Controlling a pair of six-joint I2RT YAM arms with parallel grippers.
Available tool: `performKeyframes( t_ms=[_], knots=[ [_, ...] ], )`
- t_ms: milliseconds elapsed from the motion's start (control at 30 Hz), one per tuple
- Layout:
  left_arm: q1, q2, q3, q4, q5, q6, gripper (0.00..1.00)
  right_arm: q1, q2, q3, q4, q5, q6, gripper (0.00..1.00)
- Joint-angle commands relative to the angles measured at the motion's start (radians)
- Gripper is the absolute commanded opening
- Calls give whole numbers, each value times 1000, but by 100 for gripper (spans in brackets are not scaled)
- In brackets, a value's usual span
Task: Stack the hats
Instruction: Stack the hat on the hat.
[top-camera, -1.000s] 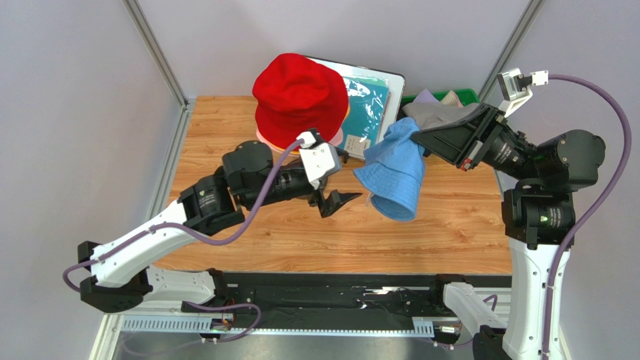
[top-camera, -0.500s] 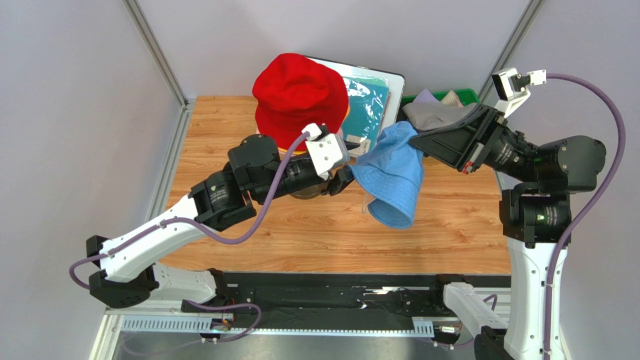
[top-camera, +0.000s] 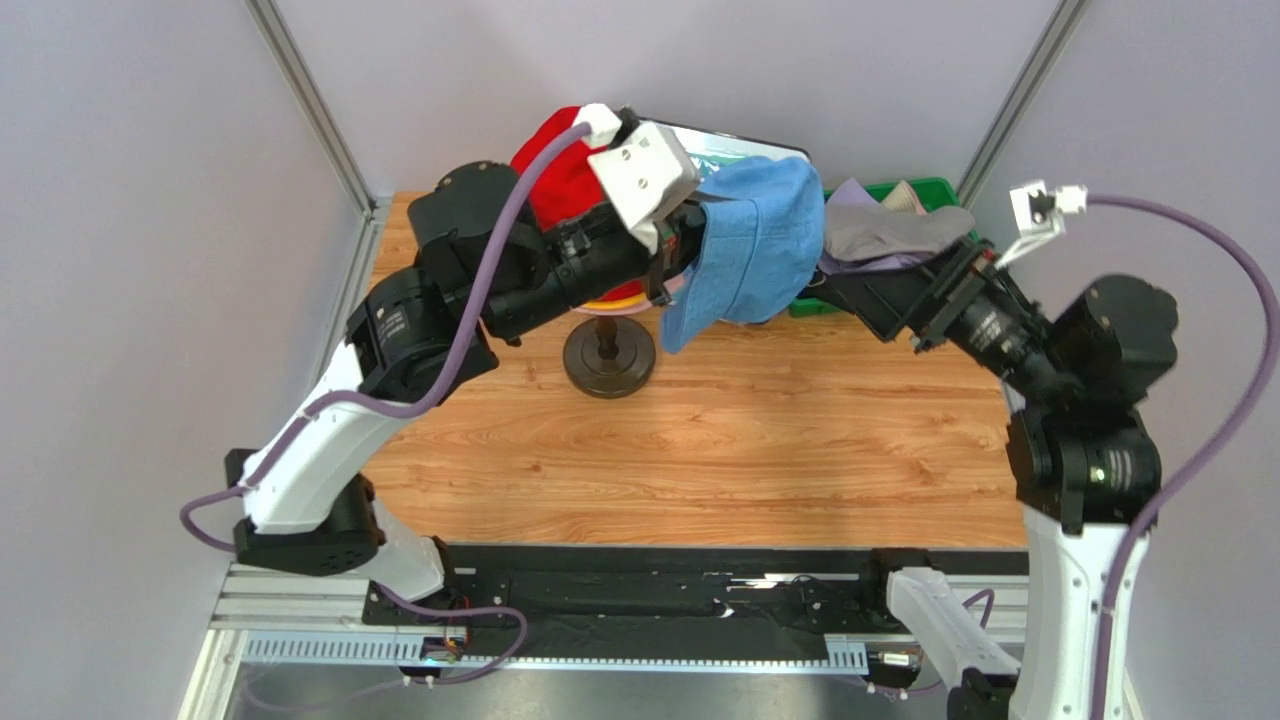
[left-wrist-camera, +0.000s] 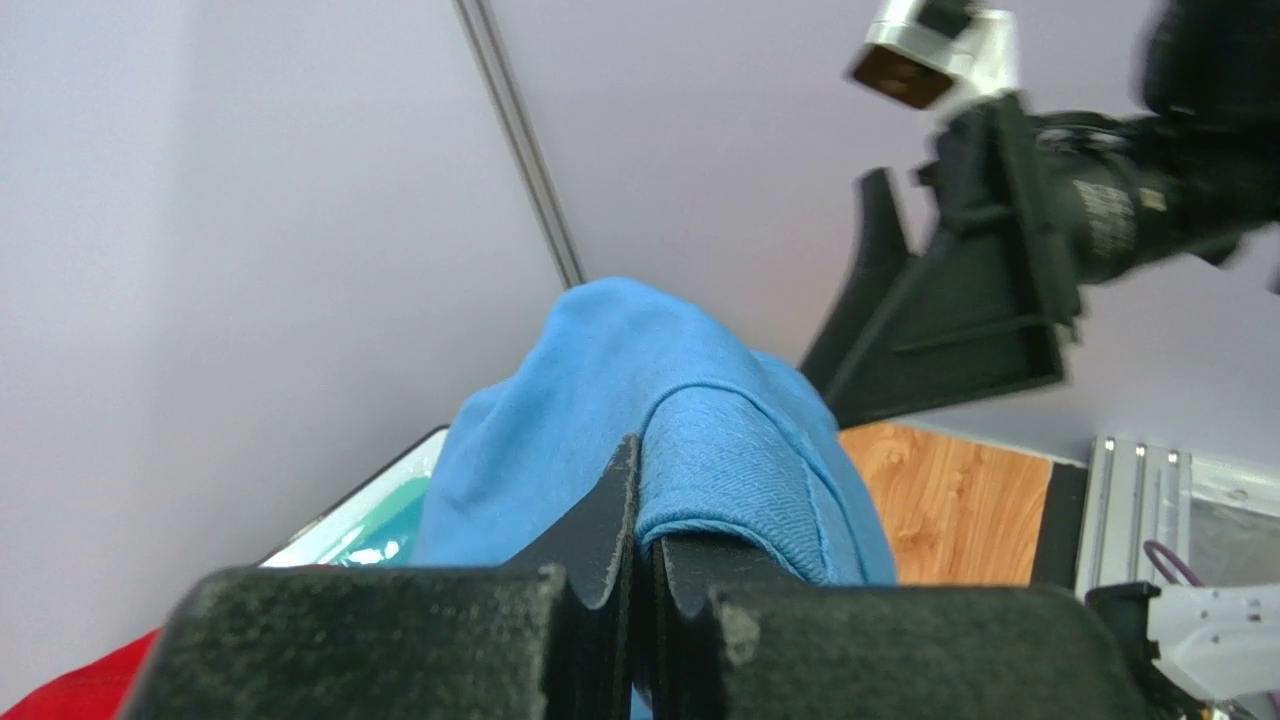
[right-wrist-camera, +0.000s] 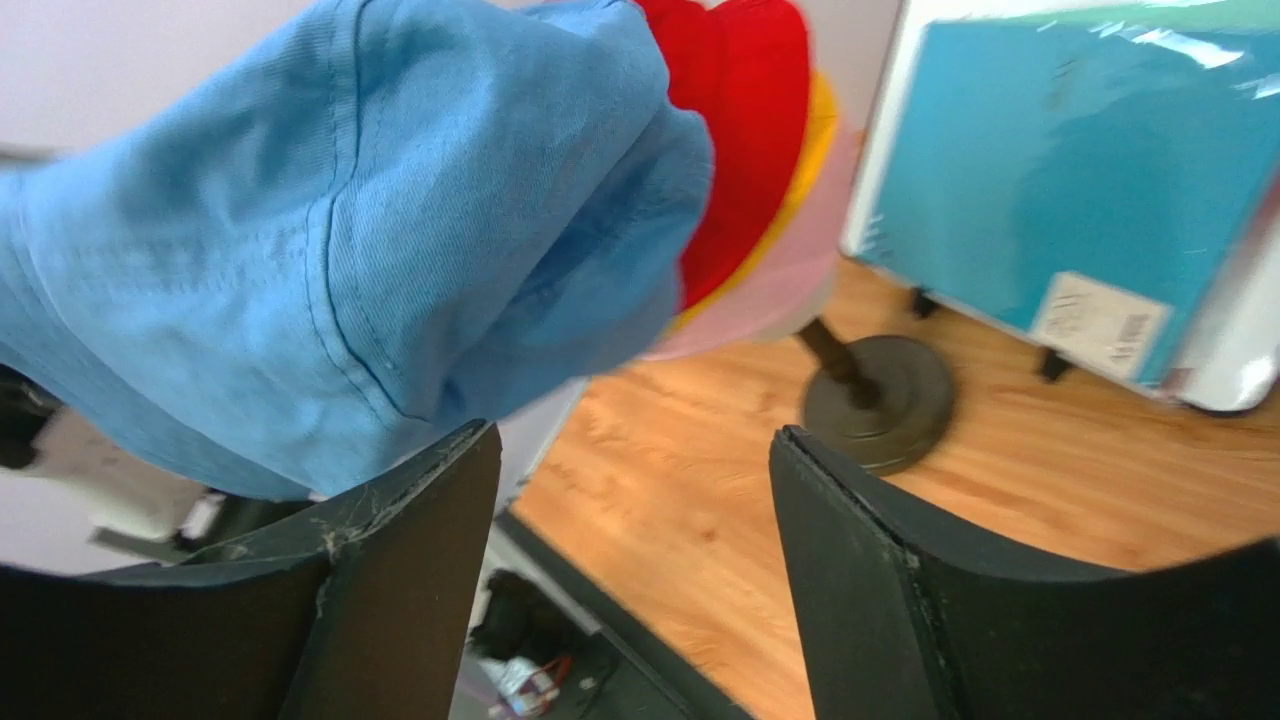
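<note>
My left gripper (top-camera: 679, 258) is shut on the brim of the blue hat (top-camera: 747, 248) and holds it in the air beside the stack on the mannequin stand. In the left wrist view the blue cloth (left-wrist-camera: 661, 405) folds over the closed left gripper (left-wrist-camera: 646, 495). The red hat (right-wrist-camera: 736, 135) tops the stack, with orange-yellow (right-wrist-camera: 807, 165) and pink (right-wrist-camera: 781, 285) brims under it. In the top view the left arm largely hides the red hat (top-camera: 544, 162). My right gripper (top-camera: 849, 293) stands open and empty just right of the blue hat (right-wrist-camera: 346, 225), its jaws wide apart (right-wrist-camera: 631, 440).
The stand's dark round base (top-camera: 609, 360) sits on the wooden table (top-camera: 751, 450). A teal sheet in a white frame (right-wrist-camera: 1052, 165) leans at the back. A green bin (top-camera: 935, 191) at the back right holds more hats, grey-lavender and beige (top-camera: 879, 225).
The left gripper shut on the blue hat's brim and carried it up and back toward the red hat. The right gripper opened and let the hat go.
</note>
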Motion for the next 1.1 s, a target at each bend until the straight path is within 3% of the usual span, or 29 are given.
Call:
performKeyframes(
  t_ms=[0,267,867,1067],
  knots=[
    [-5,160,229,-284,-97,-85,0,2,-161,-35,-80,227,-161,79],
    [-4,243,292,-289,-178,-101,0,2,-308,-92,-79,207,-176,80],
    [-10,408,335,-275,-310,6,0,2,-205,-182,-53,238,-199,74],
    [-7,464,332,-257,-375,54,0,99,-149,-193,-31,310,-230,74]
  ],
)
